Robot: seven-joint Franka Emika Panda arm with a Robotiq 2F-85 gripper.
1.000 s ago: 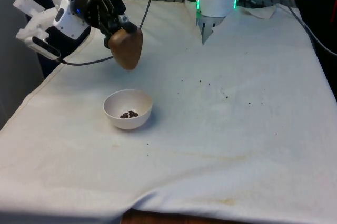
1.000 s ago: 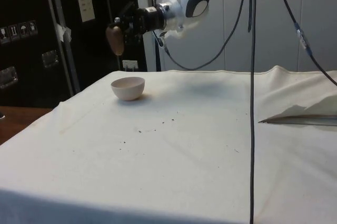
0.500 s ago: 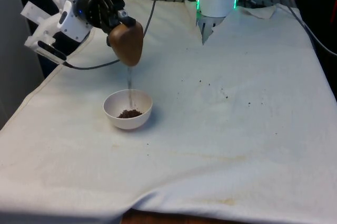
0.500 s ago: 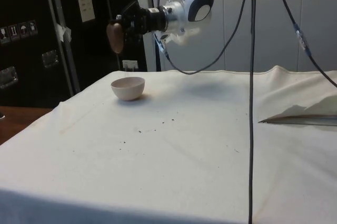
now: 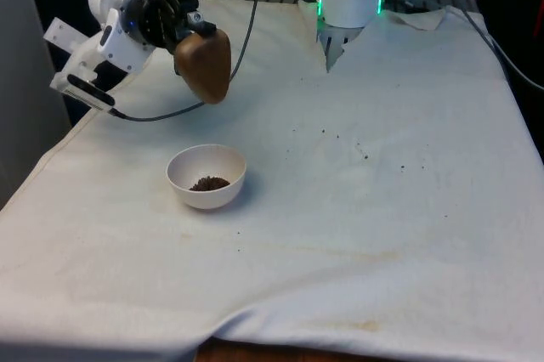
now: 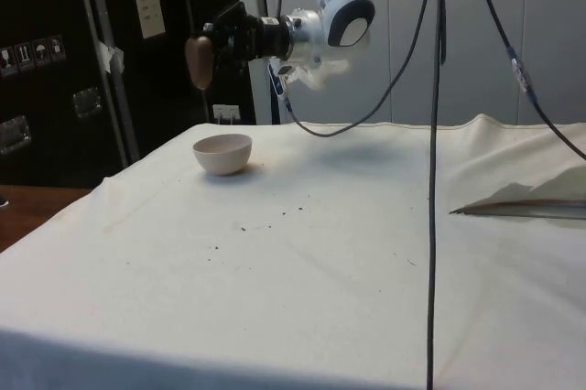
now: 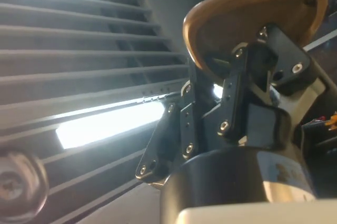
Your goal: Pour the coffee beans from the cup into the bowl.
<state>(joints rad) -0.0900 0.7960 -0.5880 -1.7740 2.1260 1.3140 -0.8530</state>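
A brown wooden cup (image 5: 204,66) hangs tipped on its side in the air, with my gripper (image 5: 189,31) shut on it. The cup's narrow tip points down, above and slightly behind the white bowl (image 5: 183,165). The bowl stands on the cloth at the front view's left and holds a small heap of dark coffee beans (image 5: 209,183). From the side, the cup (image 6: 198,61) sits well above the bowl (image 6: 222,153), held by the gripper (image 6: 220,40). In the wrist view the cup (image 7: 253,11) is clamped between the black fingers (image 7: 239,82). No beans are falling.
A few stray beans (image 5: 342,139) lie scattered on the white cloth to the front view's right of the bowl. A black cable (image 5: 161,111) loops down from the arm behind the bowl. Cables (image 6: 435,161) hang in the side view.
A stream of beans fell from the cup into the bowl half a second ago and has stopped. The heap in the bowl grew. The cup rose a little.
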